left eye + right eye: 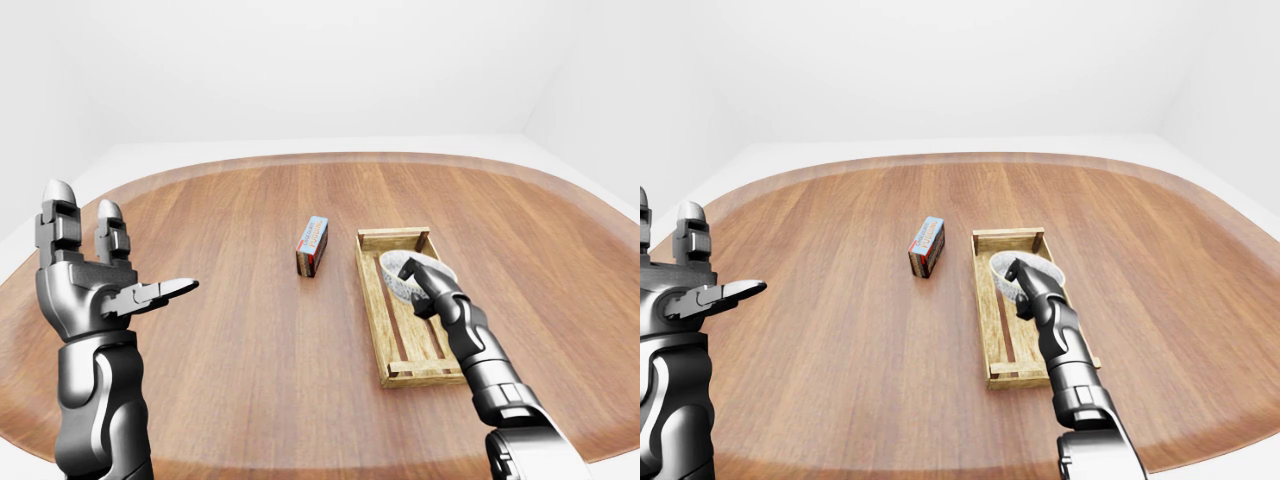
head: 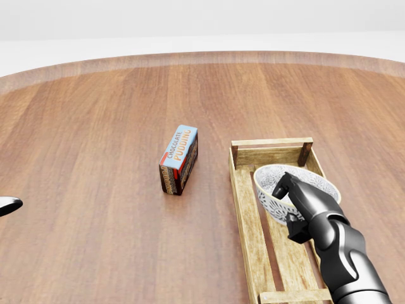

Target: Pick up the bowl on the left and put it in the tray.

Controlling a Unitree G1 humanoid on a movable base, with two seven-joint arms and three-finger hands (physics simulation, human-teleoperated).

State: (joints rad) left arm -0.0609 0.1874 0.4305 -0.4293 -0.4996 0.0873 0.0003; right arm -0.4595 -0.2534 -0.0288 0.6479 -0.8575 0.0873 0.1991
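Note:
A white bowl with a dark pattern (image 2: 313,179) sits tilted inside the upper half of the wooden slatted tray (image 2: 243,209), at the right of the head view. My right hand (image 2: 286,204) is shut on the bowl's near rim, fingers inside and thumb against the outer wall. Whether the bowl's base rests on the slats is hidden by the hand. My left hand (image 1: 115,265) is raised at the far left of the left-eye view, open and holding nothing, well away from the tray.
A chocolate pudding box (image 2: 179,158) stands on the round wooden table (image 2: 95,126), a little left of the tray. The table's curved edge runs along the top of the head view, with white floor and walls beyond.

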